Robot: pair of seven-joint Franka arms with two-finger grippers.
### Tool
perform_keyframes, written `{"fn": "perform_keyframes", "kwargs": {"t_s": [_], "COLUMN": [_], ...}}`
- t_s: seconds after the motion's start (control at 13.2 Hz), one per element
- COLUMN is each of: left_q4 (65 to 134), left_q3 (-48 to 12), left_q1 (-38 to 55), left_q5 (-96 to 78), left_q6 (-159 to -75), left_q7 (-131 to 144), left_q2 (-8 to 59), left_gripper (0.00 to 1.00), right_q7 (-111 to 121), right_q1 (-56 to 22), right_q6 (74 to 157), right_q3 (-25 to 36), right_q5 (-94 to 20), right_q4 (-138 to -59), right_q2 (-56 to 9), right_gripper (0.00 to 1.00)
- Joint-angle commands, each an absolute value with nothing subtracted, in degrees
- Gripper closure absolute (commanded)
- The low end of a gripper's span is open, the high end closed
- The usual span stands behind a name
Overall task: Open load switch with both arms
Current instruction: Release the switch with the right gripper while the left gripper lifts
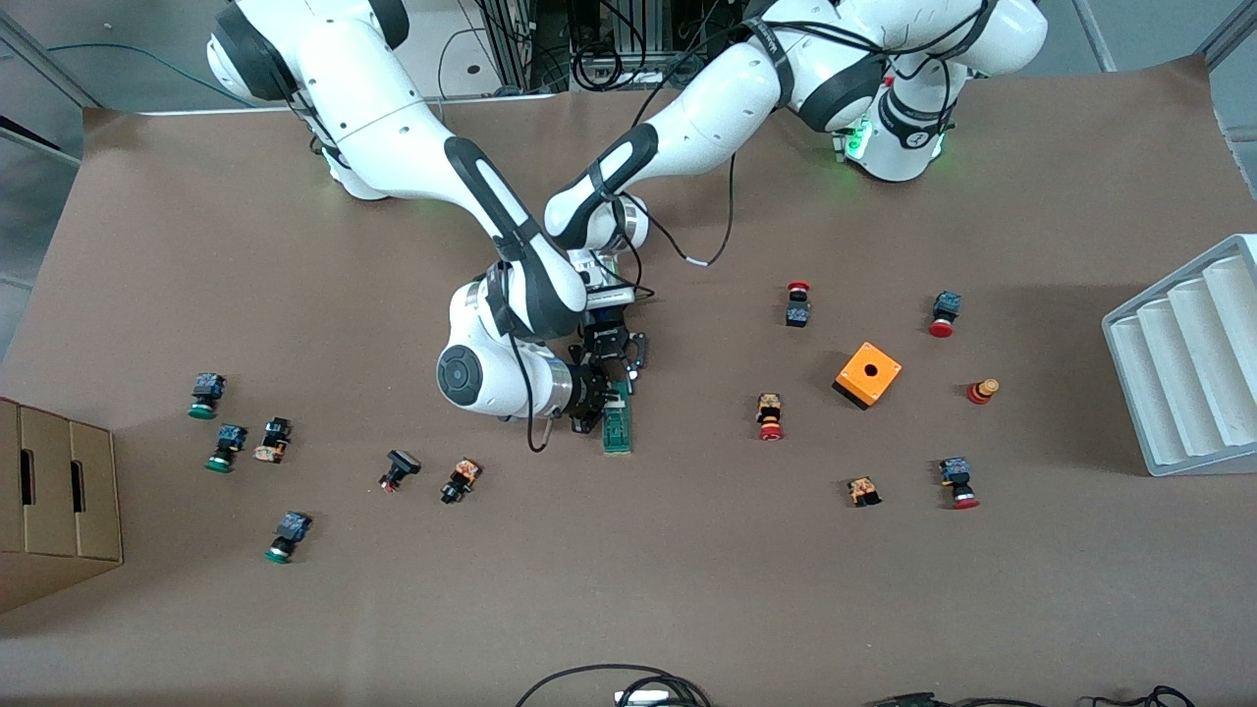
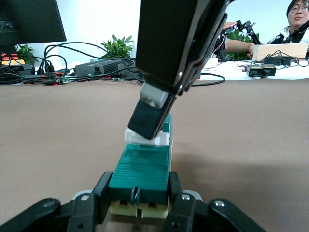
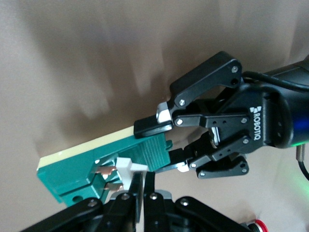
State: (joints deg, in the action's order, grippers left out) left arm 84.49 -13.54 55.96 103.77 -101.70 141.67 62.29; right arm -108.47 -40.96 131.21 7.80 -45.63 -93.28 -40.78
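The load switch (image 1: pixel 617 426), a slim dark-green bar on a cream base, lies flat mid-table. My left gripper (image 1: pixel 621 381) is shut on the end farther from the front camera. In the left wrist view the left gripper (image 2: pixel 139 194) clamps both sides of the load switch (image 2: pixel 143 166). My right gripper (image 1: pixel 609 401) comes in from the right arm's end of the table. It is shut, and its tips press on the small white lever (image 2: pixel 163 139) on top of the bar. In the right wrist view the right gripper (image 3: pixel 148 181) touches the white lever (image 3: pixel 126 167) beside copper contacts.
An orange square box (image 1: pixel 867 374) and several push buttons (image 1: pixel 770 416) lie toward the left arm's end. More push buttons (image 1: pixel 460 480) lie toward the right arm's end. A white ribbed rack (image 1: pixel 1188 363) and a cardboard box (image 1: pixel 54 501) stand at the table's two ends.
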Motion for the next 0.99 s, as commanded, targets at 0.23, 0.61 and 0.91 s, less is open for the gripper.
{"fn": "perform_keyframes", "kwargs": {"t_s": [0.23,0.61,0.91], "left_q4": [83.41,83.41,83.23], "left_q3": [-14.59,-14.68,-14.68], "left_q1": [55.63,55.55,55.63], "left_q5": [104.15,104.15,104.15], "left_q6": [-100.99,-100.99,-101.07], "left_q7": [140.71,140.54,140.36], "left_q2": [63.28,63.28,63.19], "left_gripper": [0.49,0.50,0.50], "right_q7": [-108.19,-108.55,-105.91], "right_q1": [-41.66,-40.70,-38.50], "right_q6": [134.82,134.12,130.79], "right_q3": [7.91,7.82,7.91], "right_q5": [-44.21,-44.30,-35.03], "right_q4": [-93.43,-92.81,-92.81], "right_q2": [-42.54,-40.62,-34.47], "right_gripper": [0.95,0.89,0.00]}}
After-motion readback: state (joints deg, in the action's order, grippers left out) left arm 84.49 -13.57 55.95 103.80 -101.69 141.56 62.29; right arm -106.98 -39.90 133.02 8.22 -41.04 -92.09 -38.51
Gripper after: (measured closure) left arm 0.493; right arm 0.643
